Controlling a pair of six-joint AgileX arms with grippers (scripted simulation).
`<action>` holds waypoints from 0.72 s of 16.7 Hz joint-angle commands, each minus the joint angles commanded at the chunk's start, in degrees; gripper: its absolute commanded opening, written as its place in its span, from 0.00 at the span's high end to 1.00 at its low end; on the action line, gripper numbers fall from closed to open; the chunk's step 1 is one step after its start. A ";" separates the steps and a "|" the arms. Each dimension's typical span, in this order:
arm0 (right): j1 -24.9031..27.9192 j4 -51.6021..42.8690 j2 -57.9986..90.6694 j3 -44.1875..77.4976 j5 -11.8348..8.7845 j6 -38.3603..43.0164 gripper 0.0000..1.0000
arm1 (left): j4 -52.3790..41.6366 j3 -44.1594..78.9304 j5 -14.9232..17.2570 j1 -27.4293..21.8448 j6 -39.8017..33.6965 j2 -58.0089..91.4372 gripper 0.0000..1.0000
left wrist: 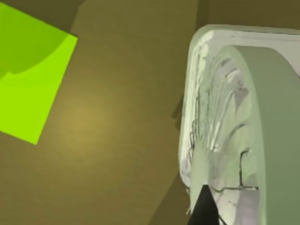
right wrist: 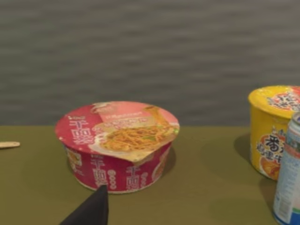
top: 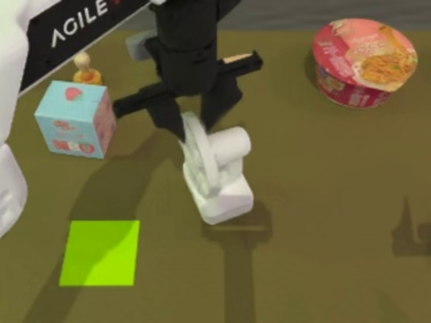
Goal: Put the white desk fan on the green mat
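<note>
Left jaws (top: 190, 134) straddle white desk fan (top: 214, 168).

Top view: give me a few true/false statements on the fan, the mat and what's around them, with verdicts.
1. The white desk fan stands on the green mat. False: it stands on the bare table, to the right of the mat and farther back.
2. The left gripper is down at the fan's round head. True.
3. The blue box lies on the table's right side. False: it is on the left side, behind the mat.
4. A red noodle bowl stands at the back right. True.
5. Something rests on the mat. False: only a shadow falls across it.
</note>
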 joint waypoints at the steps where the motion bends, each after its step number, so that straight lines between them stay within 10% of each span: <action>1: 0.00 0.00 0.00 0.00 0.00 0.00 0.00 | 0.14 -1.23 0.00 0.42 -1.31 -0.88 1.00; 12: 0.00 0.00 0.00 0.00 0.00 0.00 0.00 | 6.13 -34.36 -0.04 12.05 -41.66 -26.92 1.00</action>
